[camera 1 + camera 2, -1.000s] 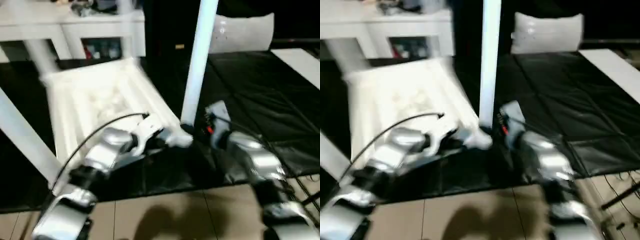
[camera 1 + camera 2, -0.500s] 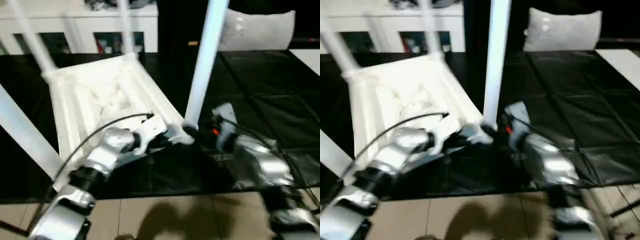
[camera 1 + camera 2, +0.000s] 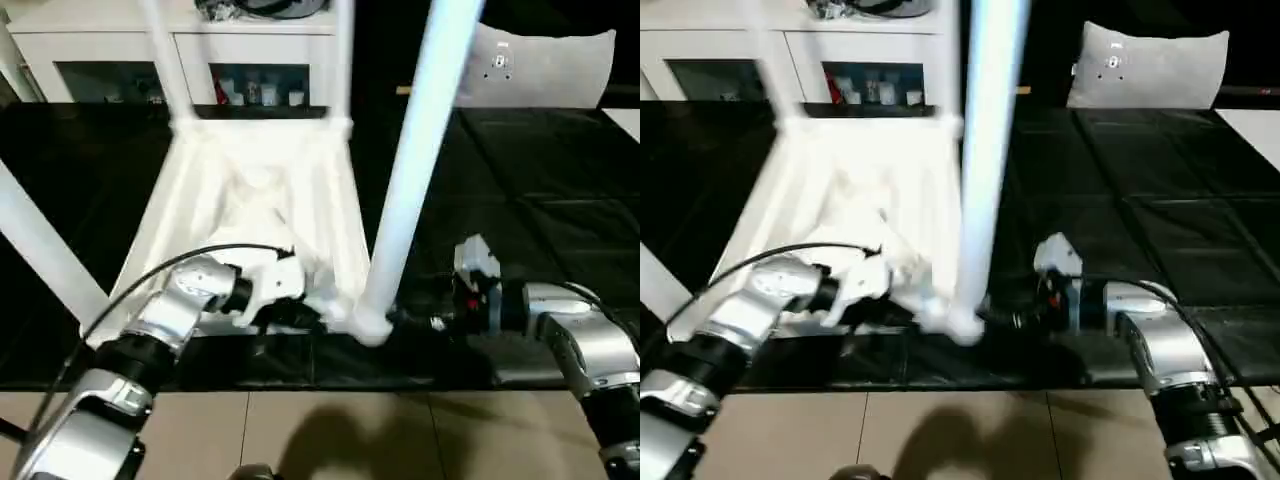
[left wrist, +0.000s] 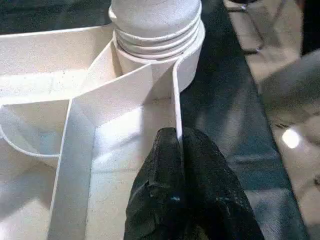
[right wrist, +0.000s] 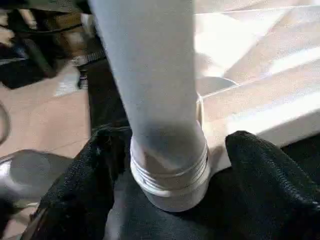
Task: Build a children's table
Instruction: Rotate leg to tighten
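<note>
The children's table (image 3: 250, 200) lies upside down on the black mat, its ribbed underside facing up and its white legs standing upward. The nearest leg (image 3: 415, 160) sits in the near right corner socket (image 4: 155, 35), with its threaded collar showing. My left gripper (image 4: 179, 137) is shut on a thin upright rib of the underside, just beside that socket. My right gripper (image 5: 175, 165) reaches in from the right at the foot of this leg. Its black fingers (image 5: 260, 170) stand open on either side of the collar, with a gap on one side.
Another leg (image 3: 45, 250) slants up at the left and two thinner-looking ones (image 3: 165, 60) rise at the far corners. A white cabinet with glass doors (image 3: 110, 60) stands behind, with a grey pillow (image 3: 540, 65) to its right. The black mat (image 3: 540, 190) ends at tan floor tiles (image 3: 330, 430) in front of me.
The table has turned, so it now looks squarer to me. The right gripper's fingers have spread wider around the leg's base. The left gripper keeps its grip on the rib.
</note>
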You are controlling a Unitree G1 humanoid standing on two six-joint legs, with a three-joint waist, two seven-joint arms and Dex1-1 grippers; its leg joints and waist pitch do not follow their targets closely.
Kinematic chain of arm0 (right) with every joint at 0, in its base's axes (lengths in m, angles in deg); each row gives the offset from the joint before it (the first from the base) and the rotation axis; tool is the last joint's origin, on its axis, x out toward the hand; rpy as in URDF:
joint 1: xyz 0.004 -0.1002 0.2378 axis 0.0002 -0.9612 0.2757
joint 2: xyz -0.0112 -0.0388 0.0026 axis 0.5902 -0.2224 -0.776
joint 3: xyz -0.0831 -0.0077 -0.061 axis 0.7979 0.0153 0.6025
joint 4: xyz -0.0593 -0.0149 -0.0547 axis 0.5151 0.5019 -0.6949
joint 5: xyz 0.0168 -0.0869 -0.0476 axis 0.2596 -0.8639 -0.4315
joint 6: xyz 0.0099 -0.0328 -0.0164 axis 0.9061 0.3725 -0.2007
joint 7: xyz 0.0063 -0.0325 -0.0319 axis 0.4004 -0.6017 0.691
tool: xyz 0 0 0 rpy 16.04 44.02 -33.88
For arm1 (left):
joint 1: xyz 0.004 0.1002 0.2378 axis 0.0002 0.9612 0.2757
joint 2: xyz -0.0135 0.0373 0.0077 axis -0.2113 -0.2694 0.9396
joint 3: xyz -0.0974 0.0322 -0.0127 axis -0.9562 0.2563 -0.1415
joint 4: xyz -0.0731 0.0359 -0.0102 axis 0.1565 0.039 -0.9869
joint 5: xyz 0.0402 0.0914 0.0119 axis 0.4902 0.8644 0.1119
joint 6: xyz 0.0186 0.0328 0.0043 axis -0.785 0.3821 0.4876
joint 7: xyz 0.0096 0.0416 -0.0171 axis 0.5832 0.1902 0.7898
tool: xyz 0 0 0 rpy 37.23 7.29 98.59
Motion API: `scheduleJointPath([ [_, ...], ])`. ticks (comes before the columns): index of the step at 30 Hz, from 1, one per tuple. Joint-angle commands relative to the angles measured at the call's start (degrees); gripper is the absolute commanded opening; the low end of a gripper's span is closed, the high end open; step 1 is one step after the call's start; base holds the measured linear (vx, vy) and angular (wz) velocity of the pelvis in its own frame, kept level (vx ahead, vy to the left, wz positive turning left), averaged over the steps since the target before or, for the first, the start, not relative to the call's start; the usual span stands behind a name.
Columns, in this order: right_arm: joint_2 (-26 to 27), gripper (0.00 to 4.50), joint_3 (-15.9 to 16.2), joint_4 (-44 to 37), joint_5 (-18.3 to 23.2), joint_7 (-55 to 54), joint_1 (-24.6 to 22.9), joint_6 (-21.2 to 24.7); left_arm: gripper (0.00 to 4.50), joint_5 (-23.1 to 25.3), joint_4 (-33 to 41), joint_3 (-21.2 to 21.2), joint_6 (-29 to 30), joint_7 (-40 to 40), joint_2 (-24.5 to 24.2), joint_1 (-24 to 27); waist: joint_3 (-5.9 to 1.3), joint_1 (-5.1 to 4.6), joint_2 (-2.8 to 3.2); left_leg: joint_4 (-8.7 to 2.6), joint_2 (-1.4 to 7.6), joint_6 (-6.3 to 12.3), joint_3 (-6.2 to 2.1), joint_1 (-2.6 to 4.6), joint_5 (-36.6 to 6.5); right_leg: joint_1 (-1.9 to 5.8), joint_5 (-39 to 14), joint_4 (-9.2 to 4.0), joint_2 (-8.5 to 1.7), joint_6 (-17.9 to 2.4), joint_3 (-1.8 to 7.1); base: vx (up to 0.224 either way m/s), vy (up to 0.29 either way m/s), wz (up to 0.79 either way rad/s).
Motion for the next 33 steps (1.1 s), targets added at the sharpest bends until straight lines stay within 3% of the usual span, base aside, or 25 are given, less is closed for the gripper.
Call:
scheduleJointPath([
  [1,-0.9,3.31,0.7,-0.5,1.2,3.3,1.0,1.2,0.00,1.5,0.0,3.3,-2.1,-3.7,0.0,-1.0,-4.12,-0.16,-0.63,-3.47,4.81,6.42,-2.21,0.14,-1.2,3.74,-13.3,-3.78,-7.04,-1.0,4.91,0.000,0.000,0.00],
  [7,-1.3,2.73,3.4,-0.4,1.1,7.7,1.7,1.5,0.00,1.0,-0.7,3.8,-3.5,-5.7,-0.2,-2.0,-4.16,0.18,-0.62,-3.44,4.68,6.03,-2.18,0.13,-1.0,3.74,-14.1,-3.86,-6.97,-0.4,4.84,0.000,0.000,0.00],
  [10,0.4,2.44,4.2,3.3,0.1,8.1,3.1,-0.6,0.00,0.8,-1.0,3.8,-4.0,-6.3,0.1,-2.3,-4.18,0.23,-0.56,-3.45,4.61,5.54,-2.12,0.12,-1.2,3.72,-14.8,-3.92,-7.03,-0.6,4.82,0.000,0.000,0.00],
  [15,4.4,2.07,4.7,17.0,-3.4,7.0,7.5,-8.1,0.00,0.6,-1.4,3.7,-4.5,-6.8,0.3,-2.1,-4.26,0.18,-0.50,-3.37,4.72,5.51,-2.11,-0.02,-1.1,3.68,-13.3,-3.53,-7.14,-2.2,4.77,0.000,0.000,0.00],
  [23,6.1,1.95,4.3,23.9,-3.9,7.2,10.5,-10.3,0.00,0.2,-1.8,3.2,-4.4,-6.5,0.5,-2.2,-3.40,-1.10,-0.48,-3.92,4.57,3.51,-2.03,1.07,-7.0,3.67,-25.4,-5.70,-7.27,0.4,4.52,0.000,0.000,0.00],
  [28,6.5,1.94,0.8,28.3,-1.6,6.6,12.7,-8.7,0.00,-1.8,1.7,0.3,5.3,-0.8,2.8,-1.3,-3.57,-1.38,-0.45,-3.89,4.76,3.61,-2.06,1.17,-5.7,3.75,-23.2,-5.24,-7.18,-1.2,4.67,0.000,0.000,0.00],
  [31,6.5,1.94,-1.3,30.2,-1.6,0.2,14.6,-7.8,0.00,-2.9,4.1,-1.3,9.7,3.0,4.6,-0.6,-3.75,-1.59,-0.55,-3.87,4.87,3.71,-2.18,0.95,-4.2,3.93,-21.0,-4.78,-7.20,-2.3,4.70,0.000,0.000,0.00],
  [33,7.6,1.94,-3.0,31.3,-2.5,-8.7,16.3,-7.6,0.00,-3.6,6.8,-2.6,13.7,6.7,6.4,0.3,-3.62,-2.38,-0.73,-3.88,4.60,3.60,-2.37,0.26,-3.5,4.29,-20.1,-4.63,-7.07,-2.4,4.47,0.000,0.000,0.00],
])
